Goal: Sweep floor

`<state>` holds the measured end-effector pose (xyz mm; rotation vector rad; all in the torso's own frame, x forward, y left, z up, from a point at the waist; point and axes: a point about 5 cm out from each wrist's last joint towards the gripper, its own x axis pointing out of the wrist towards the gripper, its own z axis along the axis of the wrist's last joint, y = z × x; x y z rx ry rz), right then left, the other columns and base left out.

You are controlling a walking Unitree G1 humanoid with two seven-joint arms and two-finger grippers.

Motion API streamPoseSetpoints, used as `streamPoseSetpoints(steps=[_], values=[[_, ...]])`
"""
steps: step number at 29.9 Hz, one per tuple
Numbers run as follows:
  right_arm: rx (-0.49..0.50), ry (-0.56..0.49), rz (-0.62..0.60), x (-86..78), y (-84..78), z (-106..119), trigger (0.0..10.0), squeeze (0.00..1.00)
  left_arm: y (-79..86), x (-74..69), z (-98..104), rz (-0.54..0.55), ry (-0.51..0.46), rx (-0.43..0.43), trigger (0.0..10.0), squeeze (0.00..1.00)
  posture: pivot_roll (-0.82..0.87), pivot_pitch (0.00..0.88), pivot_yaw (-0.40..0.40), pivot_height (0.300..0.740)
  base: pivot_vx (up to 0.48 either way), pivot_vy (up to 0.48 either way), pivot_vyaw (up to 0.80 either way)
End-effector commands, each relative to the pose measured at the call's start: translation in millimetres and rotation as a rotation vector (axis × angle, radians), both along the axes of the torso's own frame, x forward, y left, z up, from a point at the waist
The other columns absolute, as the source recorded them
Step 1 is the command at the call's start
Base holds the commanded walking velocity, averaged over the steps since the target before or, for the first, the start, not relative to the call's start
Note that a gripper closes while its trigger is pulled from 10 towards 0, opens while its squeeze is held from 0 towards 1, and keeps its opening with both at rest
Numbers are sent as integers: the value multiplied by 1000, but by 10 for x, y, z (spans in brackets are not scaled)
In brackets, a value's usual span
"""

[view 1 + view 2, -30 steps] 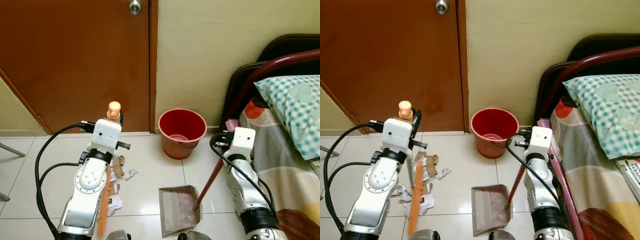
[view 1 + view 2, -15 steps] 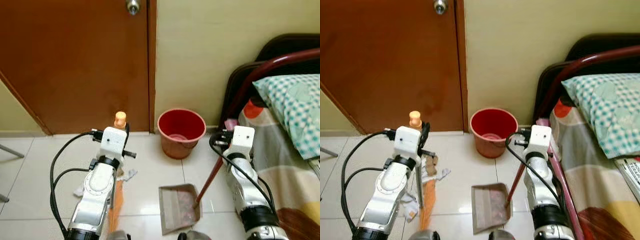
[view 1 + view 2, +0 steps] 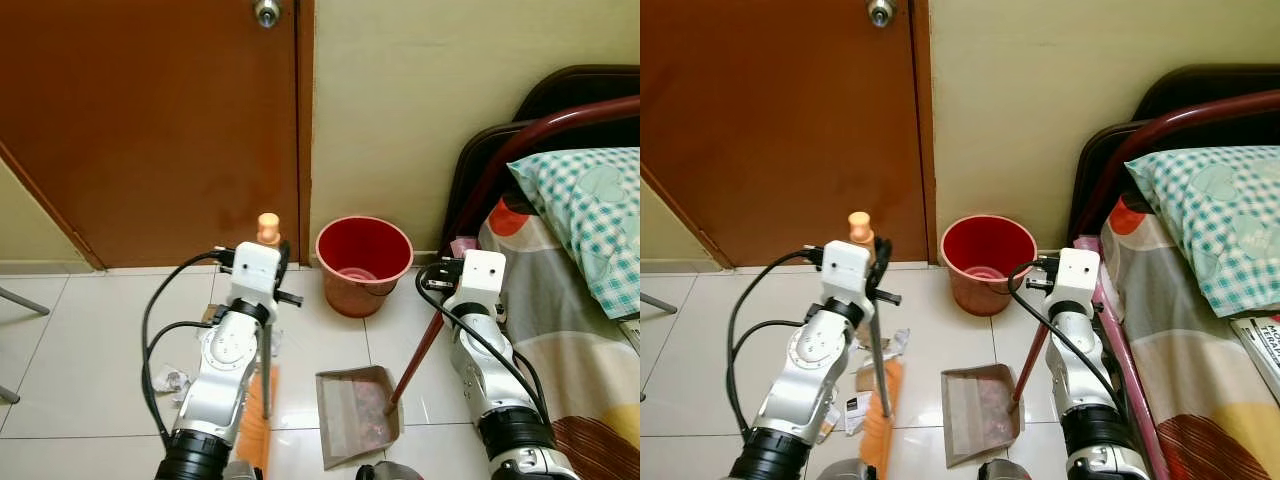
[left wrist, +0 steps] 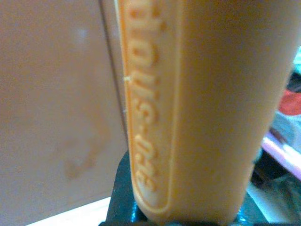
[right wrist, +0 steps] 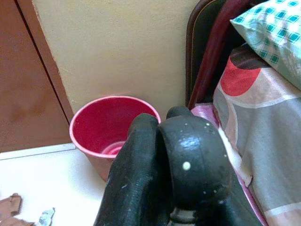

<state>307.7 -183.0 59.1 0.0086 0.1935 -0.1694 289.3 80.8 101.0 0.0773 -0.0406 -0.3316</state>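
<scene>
Since a second ago the broom (image 3: 883, 400) has swung to the right across the tiles, toward the dustpan (image 3: 980, 412) — its orange bristle head now sits just beside the pan's open mouth, where before it was well to the left among the litter. Its thin dark shaft rises to an orange handle tip at the left gripper (image 3: 868, 250), whose black fingers are clamped around the grip; in the left wrist view the orange handle (image 4: 197, 108) with raised lettering sits close against the lens. Scraps of paper and cardboard (image 3: 875, 365) lie on the floor just behind the bristles, under the left arm.

The dustpan rests flat on the white tiles with only stains and dust marks inside, its dark red handle slanting up to the right gripper (image 3: 455, 285). From the head views, whether those fingers are closed on the handle cannot be told; in the right wrist view the black fingers (image 5: 141, 179) stand pressed together.

Beyond the pan a red bucket (image 3: 364, 264) stands against the yellow wall, next to a brown door (image 3: 150, 120). At the right is a bed (image 3: 560, 290) with a dark frame and a checked pillow (image 3: 590, 220).
</scene>
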Motion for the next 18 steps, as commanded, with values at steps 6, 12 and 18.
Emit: streamPoseSetpoints(steps=[6,12,18], values=[[-4,-30,-3,56,25,64,10000,0,-115,-4,78,-63,-17,-84,10000,0,-16,72,-8,740,0,0,0],[-3,-36,-6,68,25,69,10000,0,42,-22,124,-54,-30,-55,10000,0,-5,72,-2,740,0,0,0],[0,-41,-12,69,21,71,10000,0,529,-57,40,111,-21,31,10000,0,0,73,3,740,0,0,0]])
